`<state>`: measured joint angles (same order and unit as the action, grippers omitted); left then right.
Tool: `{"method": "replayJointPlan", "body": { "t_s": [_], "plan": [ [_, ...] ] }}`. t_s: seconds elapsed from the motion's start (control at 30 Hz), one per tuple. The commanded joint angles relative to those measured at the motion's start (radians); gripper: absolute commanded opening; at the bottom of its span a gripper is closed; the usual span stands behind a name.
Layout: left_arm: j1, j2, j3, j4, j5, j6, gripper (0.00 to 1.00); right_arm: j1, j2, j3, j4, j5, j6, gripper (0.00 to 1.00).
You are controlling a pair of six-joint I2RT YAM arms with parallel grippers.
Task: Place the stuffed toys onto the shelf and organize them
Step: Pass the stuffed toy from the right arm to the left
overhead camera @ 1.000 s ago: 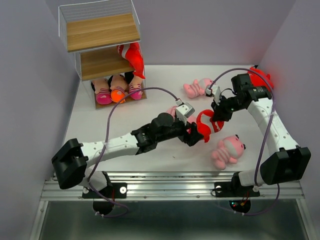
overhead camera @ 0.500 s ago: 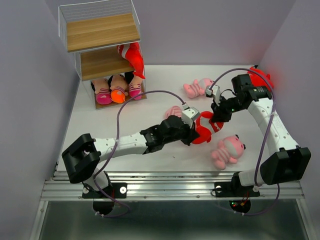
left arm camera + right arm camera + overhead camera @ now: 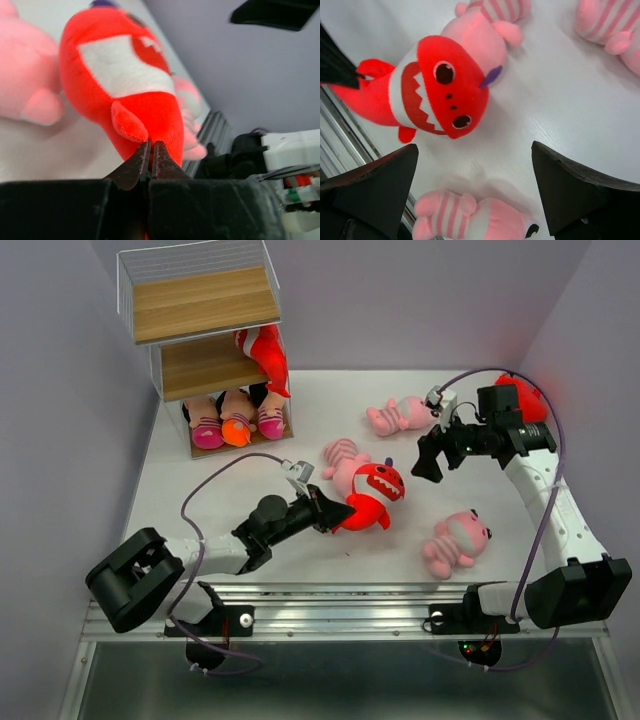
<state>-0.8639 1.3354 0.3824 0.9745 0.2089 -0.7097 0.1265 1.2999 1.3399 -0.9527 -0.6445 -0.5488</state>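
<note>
So, the left gripper [image 3: 151,144] is clamped hard on the tail tip of the red shark plush with white teeth [image 3: 372,492]. The shark is held up above the white table [image 3: 330,400] around its middle, a bit toward the near edge, head aimed far-right. A tail pinch only makes sense as a carry hold toward the shelf, and I'd expect the body to dangle and swing, so slip risk. The near pink striped animal [image 3: 455,540] lies loose by the near edge, right side. The right gripper [image 3: 430,455] hangs above the table just right of the shark, fingers spread wide with nothing between them, well placed for another toy. The middle pink striped animal [image 3: 343,458] sits right behind the shark's head, apparently touching it. The far pink striped animal [image 3: 395,417] is further back, apart from both. A second red shark [image 3: 527,390] is at the far right corner, mostly hidden behind the right arm. The three-tier wooden shelf in a white wire frame [image 3: 200,300] stands at the far left corner. Its bottom tier has three black-haired dolls in pink and orange [image 3: 237,423] packed side by side, so it's full. The middle tier has a third red shark [image 3: 265,352] at the right end, overhanging the board. The top tier shows no toy. Sorting looks to be by type per tier, so the held shark probably belongs on the middle one.
</note>
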Motion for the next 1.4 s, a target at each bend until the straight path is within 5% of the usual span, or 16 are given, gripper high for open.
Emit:
{"method": "replayJointPlan", "body": {
  "t_s": [0.0, 0.23, 0.4, 0.63, 0.93, 1.37],
  "plan": [
    [0.016, -0.105, -0.088, 0.39, -0.047, -0.123, 0.0, -0.039, -0.043, 0.03, 0.199, -0.049, 0.222, 1.0],
    [0.019, -0.14, -0.155, 0.633, -0.121, -0.221, 0.0, -0.064, -0.028, -0.04, 0.259, -0.458, 0.331, 1.0],
    [0.017, -0.15, -0.195, 0.796, -0.164, -0.237, 0.0, -0.064, -0.018, -0.139, 0.374, -0.604, 0.51, 1.0],
    [0.013, -0.136, -0.198, 0.934, -0.183, -0.226, 0.0, -0.064, 0.004, -0.251, 0.534, -0.541, 0.782, 1.0],
    [-0.003, -0.162, -0.114, 0.935, -0.198, -0.163, 0.0, -0.064, -0.042, -0.314, 0.64, -0.216, 1.164, 1.0],
    [-0.032, -0.136, -0.016, 0.955, -0.198, -0.137, 0.0, -0.064, -0.062, -0.465, 0.952, -0.336, 1.519, 1.0]
  ]
}}
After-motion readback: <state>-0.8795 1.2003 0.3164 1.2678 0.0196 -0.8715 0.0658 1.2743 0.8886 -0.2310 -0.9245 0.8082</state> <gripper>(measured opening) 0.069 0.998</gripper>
